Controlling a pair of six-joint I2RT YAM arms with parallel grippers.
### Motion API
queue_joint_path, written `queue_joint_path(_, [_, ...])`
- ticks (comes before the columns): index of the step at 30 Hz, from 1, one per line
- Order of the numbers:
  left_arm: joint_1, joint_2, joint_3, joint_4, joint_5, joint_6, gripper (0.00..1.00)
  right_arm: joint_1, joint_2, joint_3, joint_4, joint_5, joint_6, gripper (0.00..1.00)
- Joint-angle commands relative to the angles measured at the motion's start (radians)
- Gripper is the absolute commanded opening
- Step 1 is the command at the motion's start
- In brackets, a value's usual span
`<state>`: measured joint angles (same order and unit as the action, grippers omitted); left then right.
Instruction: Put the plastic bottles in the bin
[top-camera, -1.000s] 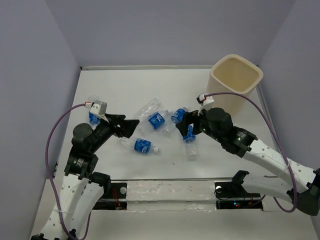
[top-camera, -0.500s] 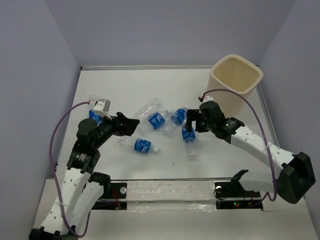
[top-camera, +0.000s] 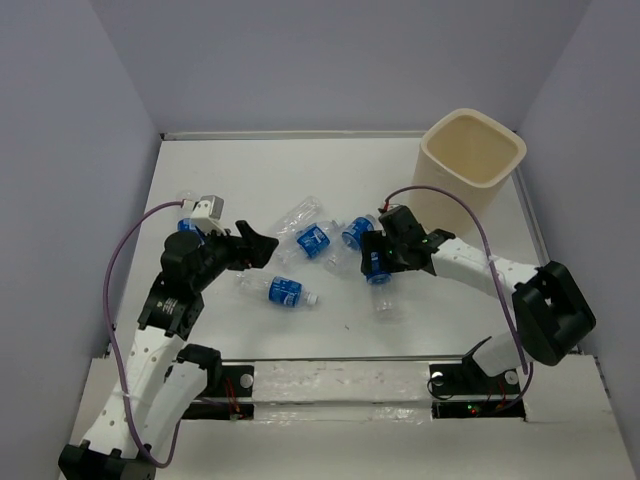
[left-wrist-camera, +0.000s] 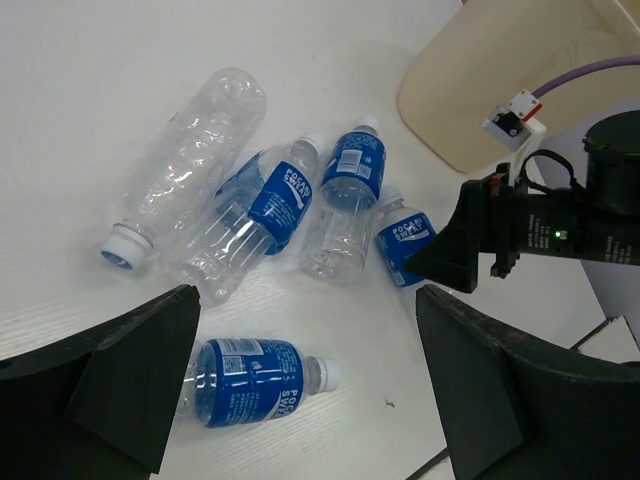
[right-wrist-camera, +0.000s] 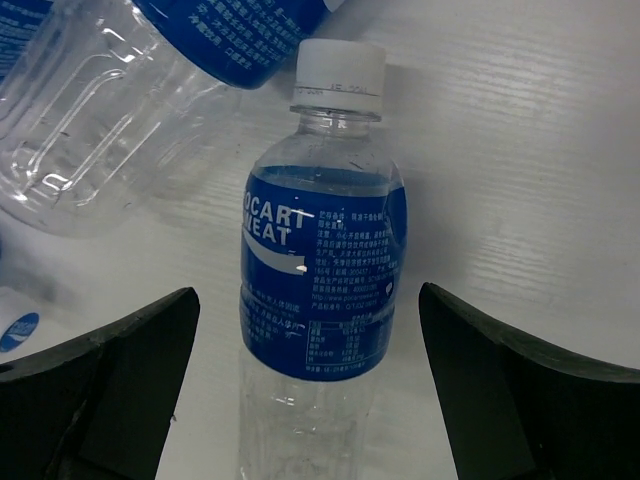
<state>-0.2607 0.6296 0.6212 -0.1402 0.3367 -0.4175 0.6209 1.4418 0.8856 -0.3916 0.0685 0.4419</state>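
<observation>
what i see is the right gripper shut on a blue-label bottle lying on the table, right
No, the right gripper is open, not shut: the right wrist view shows its fingers apart either side of the blue-label bottle lying on the table.

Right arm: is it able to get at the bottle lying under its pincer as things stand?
Probably yes. The right pincer is open and straddles that bottle at its label, nothing over it. A neighbouring bottle lies close by its shoulder and may get nudged.
</observation>
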Motion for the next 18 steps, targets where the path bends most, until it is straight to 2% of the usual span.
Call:
queue_joint_path(1, [0.0, -0.022, 0.0, 0.019, -0.007, -0.006, 0.99, -0.009, 0.058, 0.013, 0.059, -0.003, -0.003, 0.96])
queue_joint_path(4, [-0.002, -0.024, 0.0, 0.016, -0.013, -0.009, 0.99, -0.009, 0.097, 0.015, 0.068, 0.031, -0.008, 0.92])
queue_joint_path(6, [-0.002, -0.022, 0.0, 0.016, -0.015, -0.009, 0.99, -0.009, 0.117, 0.015, 0.08, 0.056, -0.011, 0.85])
queue_joint_path(7, [-0.002, -0.021, 0.0, 0.016, -0.015, -0.009, 0.99, -0.009, 0.121, 0.018, 0.083, 0.063, -0.011, 0.8])
queue_joint_path(8, [0.0, -0.021, 0.0, 0.014, -0.016, -0.009, 0.99, -0.009, 0.124, 0.019, 0.083, 0.065, -0.008, 0.68])
queue_joint_path(9, [-0.002, -0.019, 0.002, 0.014, -0.019, -0.009, 0.99, -0.009, 0.114, 0.018, 0.082, 0.062, -0.006, 0.63])
queue_joint_path(10, [0.0, -0.019, 0.002, 0.01, -0.024, -0.009, 0.99, -0.009, 0.102, 0.006, 0.082, 0.059, 0.001, 0.53])
queue_joint_path(15, [-0.002, -0.022, 0.003, 0.008, -0.031, -0.012, 0.99, -0.009, -0.043, -0.048, -0.01, 0.051, 0.014, 0.5])
queue_joint_path(18, [-0.002, -0.019, 0.003, 0.011, -0.022, -0.014, 0.99, -0.009, -0.215, -0.054, -0.094, 0.007, 0.02, 0.49])
